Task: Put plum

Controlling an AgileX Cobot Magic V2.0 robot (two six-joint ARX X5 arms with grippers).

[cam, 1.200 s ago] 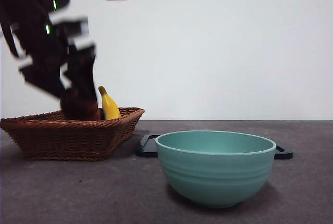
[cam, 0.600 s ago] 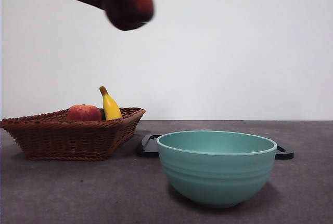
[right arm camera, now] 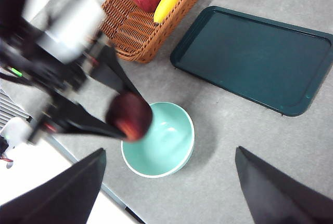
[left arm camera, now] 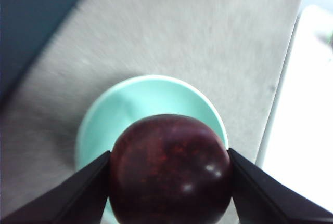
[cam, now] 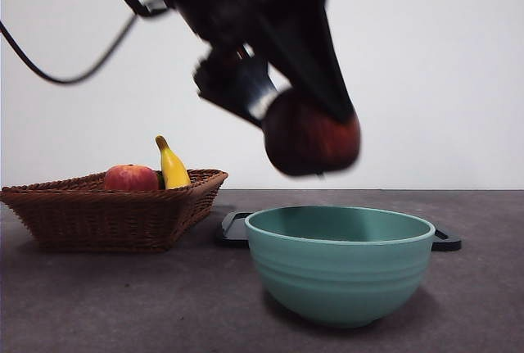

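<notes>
My left gripper [left arm camera: 169,180] is shut on the plum [left arm camera: 170,169], a dark maroon glossy fruit. In the front view the plum [cam: 311,134] hangs in that gripper [cam: 307,119] just above the teal bowl [cam: 340,261], slightly left of its middle. From the right wrist view the plum [right arm camera: 129,116] sits over the upper-left rim of the bowl [right arm camera: 161,141], held by the left gripper [right arm camera: 122,117]. My right gripper [right arm camera: 166,193] is high above the table, open and empty.
A wicker basket [cam: 110,210] at the left holds a red-orange fruit [cam: 131,178] and a yellow banana [cam: 171,165]. A dark green tray [right arm camera: 255,57] lies behind the bowl. The table's front edge [right arm camera: 88,174] runs close to the bowl.
The left gripper has carried the plum up out of the basket, then right and down, from high at the left to just above the bowl.
</notes>
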